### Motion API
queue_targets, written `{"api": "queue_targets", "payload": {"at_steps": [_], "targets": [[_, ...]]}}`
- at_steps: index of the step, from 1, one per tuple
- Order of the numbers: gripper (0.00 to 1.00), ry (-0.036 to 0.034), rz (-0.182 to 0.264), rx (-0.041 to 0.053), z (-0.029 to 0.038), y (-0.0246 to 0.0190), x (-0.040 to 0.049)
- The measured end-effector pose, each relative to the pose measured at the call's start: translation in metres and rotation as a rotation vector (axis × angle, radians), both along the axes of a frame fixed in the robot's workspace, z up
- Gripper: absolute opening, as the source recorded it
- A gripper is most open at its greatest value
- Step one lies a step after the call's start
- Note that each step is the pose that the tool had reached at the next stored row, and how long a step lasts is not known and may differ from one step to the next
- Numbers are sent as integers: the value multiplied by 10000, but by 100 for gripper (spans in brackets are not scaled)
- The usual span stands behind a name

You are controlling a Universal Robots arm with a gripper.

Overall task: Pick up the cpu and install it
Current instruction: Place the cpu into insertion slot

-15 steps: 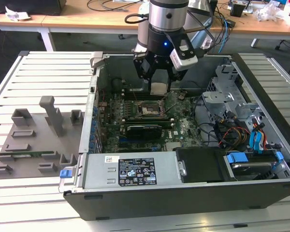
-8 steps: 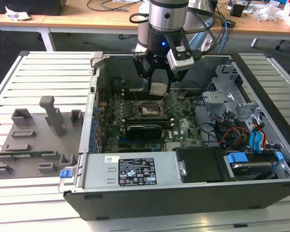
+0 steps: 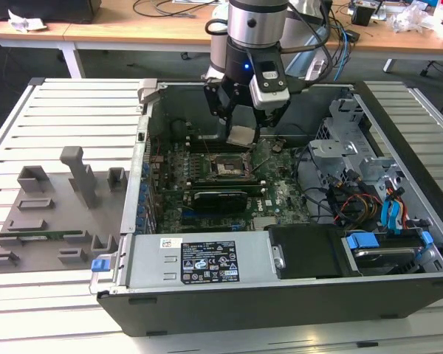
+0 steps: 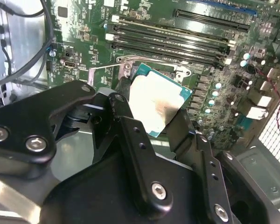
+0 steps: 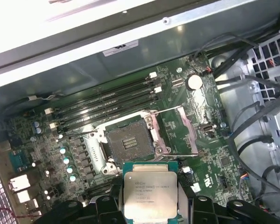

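Pale slatted table [image 3: 66, 110] holds an open metal computer case [image 3: 280, 308]. Over the green board [image 3: 279, 198] inside, the black claw [image 3: 242, 127] pinches the flat, square, silvery cpu [image 3: 241, 136] tight.

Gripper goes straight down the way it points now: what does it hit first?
The gripper is shut on the cpu, so the cpu lands first, probably on or just beside the open socket on the motherboard; alignment is unclear.

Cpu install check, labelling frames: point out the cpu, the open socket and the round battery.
cpu [image 5: 150, 195], first wrist view, middle of its metal top plate.
open socket [image 5: 129, 141], first wrist view, middle of its contact field.
round battery [image 5: 194, 82], first wrist view, its flat face.
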State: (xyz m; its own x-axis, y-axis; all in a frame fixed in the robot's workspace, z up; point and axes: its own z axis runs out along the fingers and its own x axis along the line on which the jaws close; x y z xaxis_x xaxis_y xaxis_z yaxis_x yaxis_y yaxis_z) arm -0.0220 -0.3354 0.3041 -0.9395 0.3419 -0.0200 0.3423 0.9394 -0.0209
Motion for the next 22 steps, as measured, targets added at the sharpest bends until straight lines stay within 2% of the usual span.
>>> {"api": "queue_targets", "payload": {"at_steps": [6,8,9,17,22], "targets": [[55,0,-913,-2,-1,0,0],[55,0,-1084,-2,-1,0,0],[55,0,-1343,-3,-1,0,0],[55,0,-2585,-3,-2,0,0],[55,0,-3164,-3,-2,0,0]]}}
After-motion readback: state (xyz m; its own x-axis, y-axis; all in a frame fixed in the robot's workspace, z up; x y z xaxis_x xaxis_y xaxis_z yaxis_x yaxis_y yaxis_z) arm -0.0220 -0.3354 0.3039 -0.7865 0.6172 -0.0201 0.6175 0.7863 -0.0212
